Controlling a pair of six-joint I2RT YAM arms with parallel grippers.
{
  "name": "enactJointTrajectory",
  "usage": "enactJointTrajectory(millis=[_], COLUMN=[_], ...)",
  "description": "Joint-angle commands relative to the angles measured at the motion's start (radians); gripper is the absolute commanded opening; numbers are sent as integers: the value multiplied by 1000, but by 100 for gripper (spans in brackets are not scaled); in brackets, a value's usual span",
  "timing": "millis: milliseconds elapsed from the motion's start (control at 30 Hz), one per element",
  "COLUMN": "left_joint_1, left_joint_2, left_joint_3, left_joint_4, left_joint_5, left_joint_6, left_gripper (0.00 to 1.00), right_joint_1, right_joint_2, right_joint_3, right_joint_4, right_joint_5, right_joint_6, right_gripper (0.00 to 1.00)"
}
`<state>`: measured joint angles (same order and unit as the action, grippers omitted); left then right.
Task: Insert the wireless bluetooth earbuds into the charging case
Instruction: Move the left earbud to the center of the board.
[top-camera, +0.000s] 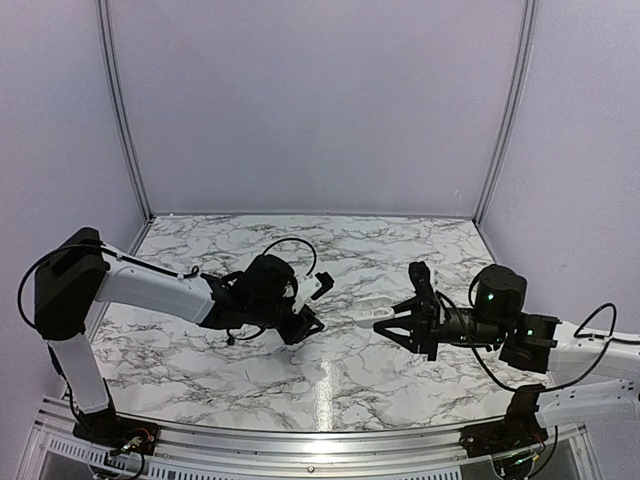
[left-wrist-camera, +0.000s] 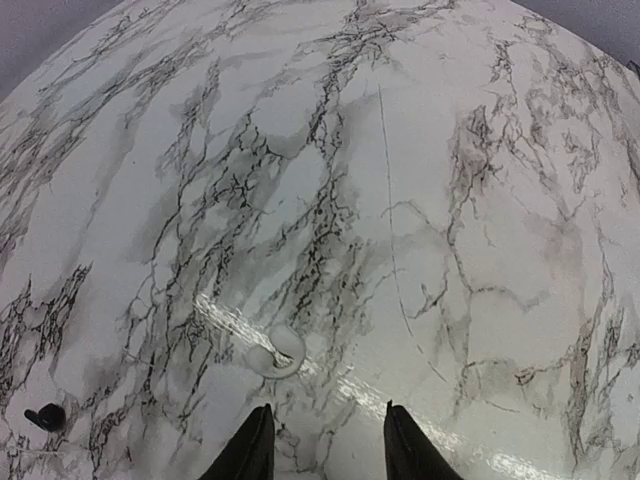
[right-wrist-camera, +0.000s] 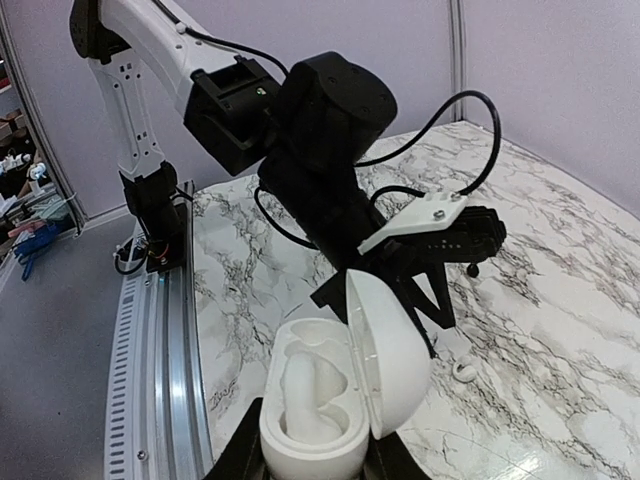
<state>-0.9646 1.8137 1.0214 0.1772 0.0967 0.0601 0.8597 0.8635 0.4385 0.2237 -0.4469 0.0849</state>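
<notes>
- A black earbud (left-wrist-camera: 45, 417), tiny and bean-shaped, lies on the marble table (left-wrist-camera: 480, 150), well to the left of the left hand (left-wrist-camera: 328, 408).
- The left hand is partly open, with nothing between its fingers.
- A white earbud (left-wrist-camera: 280, 352), glossy and curled, lies on the table just ahead of that hand's left finger.
- The white charging case (right-wrist-camera: 385, 350) is clamped in the right hand (right-wrist-camera: 315, 450) with its lid up; a second white earbud (right-wrist-camera: 305, 390) is seated inside.

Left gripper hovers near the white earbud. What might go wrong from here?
1. The white earbud lies ahead of the open left gripper and off its centre; closing there may flick it across the glossy table.
2. The right gripper holds the white case with its lid standing open; a bump while inserting might knock the lid shut.
</notes>
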Motion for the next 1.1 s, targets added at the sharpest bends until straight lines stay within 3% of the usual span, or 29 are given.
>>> enactJointTrajectory(millis=[0,300,567,1067], left_joint_1=[17,17,17,13], left_joint_2=[72,189,263,295], left_joint_3=[84,205,290,308], left_joint_4=[19,-29,-122,-208], left_joint_5=[41,-39,-163,-117], left_joint_6=[3,-49,-54,-86], left_gripper=[41,49,48,40], right_joint_1=[-6,-6,-6,-6], right_joint_2=[-22,-18,-23,-21], right_joint_3=[6,3,3,8], right_joint_4=[12,20,17,12], right_joint_5=[-19,-19,-16,-12], right_joint_6=[2,3,4,5], right_gripper=[0,0,0,0])
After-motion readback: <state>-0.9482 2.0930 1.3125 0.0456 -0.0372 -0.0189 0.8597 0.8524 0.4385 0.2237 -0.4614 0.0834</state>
